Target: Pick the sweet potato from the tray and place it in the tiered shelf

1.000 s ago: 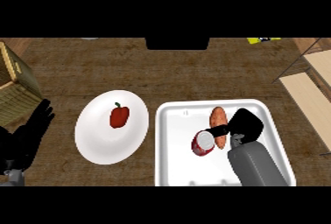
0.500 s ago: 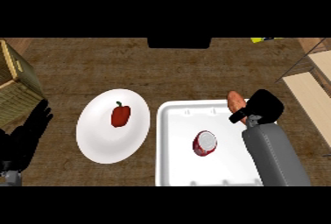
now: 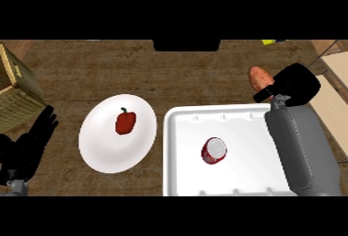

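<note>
Gripping the sweet potato, the right hand hovered just beyond the tray's far right corner. Left hand rested open, left of the plate.

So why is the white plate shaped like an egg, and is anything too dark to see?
Head view: the steep downward angle stretches the round plate taller than wide; the black left hand and right hand show little detail; the sweet potato is partly hidden.
</note>
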`<state>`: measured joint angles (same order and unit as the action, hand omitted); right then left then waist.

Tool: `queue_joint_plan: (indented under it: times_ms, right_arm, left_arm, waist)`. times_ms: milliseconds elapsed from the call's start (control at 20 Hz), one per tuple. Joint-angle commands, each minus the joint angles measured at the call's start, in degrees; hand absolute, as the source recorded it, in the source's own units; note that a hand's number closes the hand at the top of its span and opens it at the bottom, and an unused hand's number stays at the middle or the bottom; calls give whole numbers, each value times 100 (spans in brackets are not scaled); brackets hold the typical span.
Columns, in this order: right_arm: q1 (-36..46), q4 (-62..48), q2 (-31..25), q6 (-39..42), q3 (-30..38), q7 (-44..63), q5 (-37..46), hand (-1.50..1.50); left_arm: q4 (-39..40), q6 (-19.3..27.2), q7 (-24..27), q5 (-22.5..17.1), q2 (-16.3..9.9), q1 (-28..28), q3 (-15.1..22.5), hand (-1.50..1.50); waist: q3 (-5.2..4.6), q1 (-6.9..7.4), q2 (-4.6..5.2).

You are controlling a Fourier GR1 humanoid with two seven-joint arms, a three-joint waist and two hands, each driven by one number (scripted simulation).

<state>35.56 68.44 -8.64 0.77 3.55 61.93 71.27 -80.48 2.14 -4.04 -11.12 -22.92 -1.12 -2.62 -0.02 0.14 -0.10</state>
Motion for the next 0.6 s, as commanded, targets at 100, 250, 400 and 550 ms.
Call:
queue_joint_plan:
  times_ms: [100, 250, 400, 550]
  right_arm:
    - [264, 1408, 225, 201, 171, 993, 201, 150]
    - [232, 2119, 563, 127, 167, 1247, 432, 150]
    - [535, 2616, 839, 166, 57, 1600, 931, 150]
    - [910, 3154, 668, 872, 289, 1555, 1102, 150]
  left_arm:
    - [-19, 57, 97, 74, 138, -58, 4, 0]
    - [56, -109, 3, -3, -31, -92, -114, 0]
    - [51, -199, 160, -70, -19, -254, -184, 0]
    - [136, -202, -14, -75, -51, 64, -227, 0]
  waist:
    - [-4, -88, -43]
    - [-3, -86, -46]
    - [-7, -41, -47]
    - [-6, -93, -33]
